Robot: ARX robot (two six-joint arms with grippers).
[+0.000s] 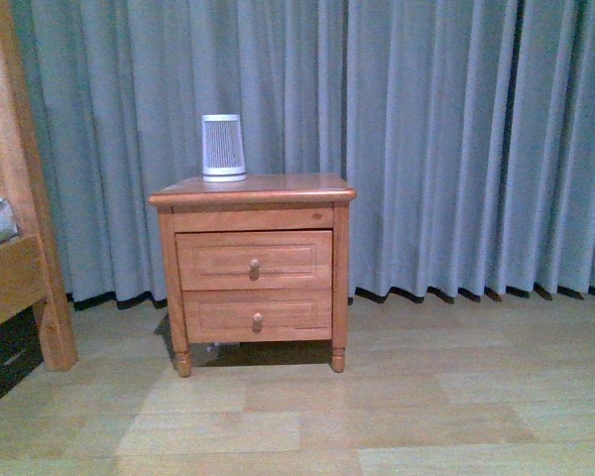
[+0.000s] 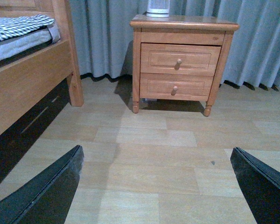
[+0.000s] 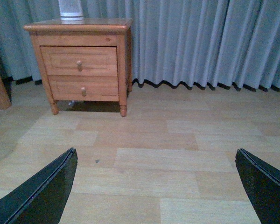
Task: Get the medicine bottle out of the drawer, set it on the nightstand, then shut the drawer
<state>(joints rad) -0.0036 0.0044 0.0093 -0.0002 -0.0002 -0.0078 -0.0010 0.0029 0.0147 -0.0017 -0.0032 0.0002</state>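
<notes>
- Looking through the front view, I see the nightstand [image 1: 278, 195] standing on the wooden floor [image 1: 397, 397] against a grey-blue curtain [image 1: 456, 149]. The drawer [image 1: 213, 260] sits flush in the front with its round knob [image 1: 255, 265] facing me, and the lower drawer [image 1: 213, 315] is closed as well. A white ribbed cylinder [image 1: 223, 147] stands upright at the back left of the top. The medicine bottle does not show in any view, so I cannot place it. A wooden bed frame [image 1: 20, 198] fills the left edge.
- On the left wrist view, the left gripper [image 2: 156, 191] is spread wide, its dark fingers [image 2: 46, 196] at the two lower corners with only bare floor between them. It holds nothing and is well apart from the nightstand [image 2: 184, 24]. The drawer [image 2: 158, 58] is shut here too. The bed [image 2: 28, 84], with checked bedding [image 2: 18, 25], lies beside the cabinet.
- On the right wrist view, the right gripper [image 3: 156, 191] is likewise wide and empty, with its fingers [image 3: 42, 196] over bare floor. The nightstand [image 3: 79, 26] stands well away, and its drawer [image 3: 58, 60] is closed.
</notes>
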